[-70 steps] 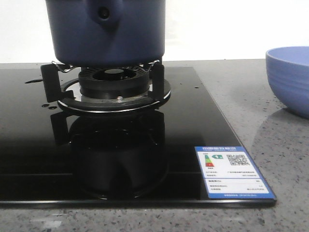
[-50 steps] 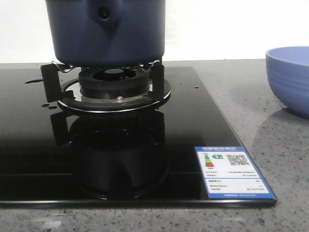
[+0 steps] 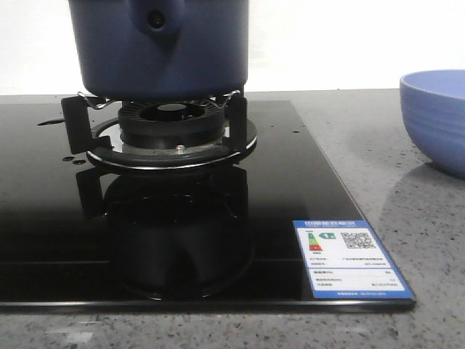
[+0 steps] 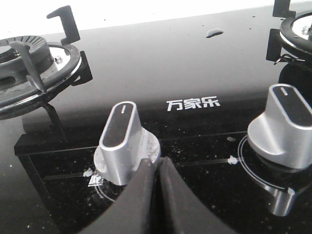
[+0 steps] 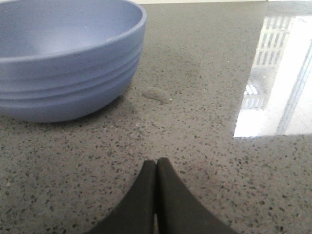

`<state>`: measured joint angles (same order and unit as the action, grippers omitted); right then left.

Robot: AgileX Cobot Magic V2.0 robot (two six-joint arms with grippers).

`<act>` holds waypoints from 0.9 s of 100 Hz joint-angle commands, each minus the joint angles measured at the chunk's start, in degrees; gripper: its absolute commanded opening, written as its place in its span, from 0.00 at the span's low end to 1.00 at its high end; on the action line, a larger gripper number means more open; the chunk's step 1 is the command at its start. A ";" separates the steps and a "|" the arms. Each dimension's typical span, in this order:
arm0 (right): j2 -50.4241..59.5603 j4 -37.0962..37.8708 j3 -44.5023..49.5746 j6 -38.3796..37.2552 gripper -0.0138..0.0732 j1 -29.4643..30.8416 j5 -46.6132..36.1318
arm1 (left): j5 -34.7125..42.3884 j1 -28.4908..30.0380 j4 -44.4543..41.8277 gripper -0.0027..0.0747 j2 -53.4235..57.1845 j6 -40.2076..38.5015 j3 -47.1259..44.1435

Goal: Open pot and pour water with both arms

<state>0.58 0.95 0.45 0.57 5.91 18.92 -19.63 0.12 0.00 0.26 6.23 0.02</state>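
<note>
The dark navy-blue pot (image 3: 160, 51) stands on the burner's black supports (image 3: 171, 127) at the top left of the front view; its handle stub with a round hole (image 3: 156, 20) faces the camera. Its top is cut off by the frame, so no lid shows. Neither gripper appears in the front view. My left gripper (image 4: 155, 163) is shut and empty, low over the black glass hob, just beside a silver knob (image 4: 124, 141). My right gripper (image 5: 156, 163) is shut and empty over the speckled grey counter, a short way from the periwinkle ribbed bowl (image 5: 63, 63).
The bowl also shows at the right edge of the front view (image 3: 436, 120). A second silver knob (image 4: 287, 126) and a second, bare burner (image 4: 29, 68) sit on the hob. An energy label (image 3: 349, 258) is stuck at the hob's front right corner.
</note>
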 commanded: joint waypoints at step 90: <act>1.01 -25.98 1.34 -0.57 0.09 0.38 -23.14 | 38.91 -0.17 45.50 0.01 1.56 -2.14 -1.72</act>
<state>0.58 -24.75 0.45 0.00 5.91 0.87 14.94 0.12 38.13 0.26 4.67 0.02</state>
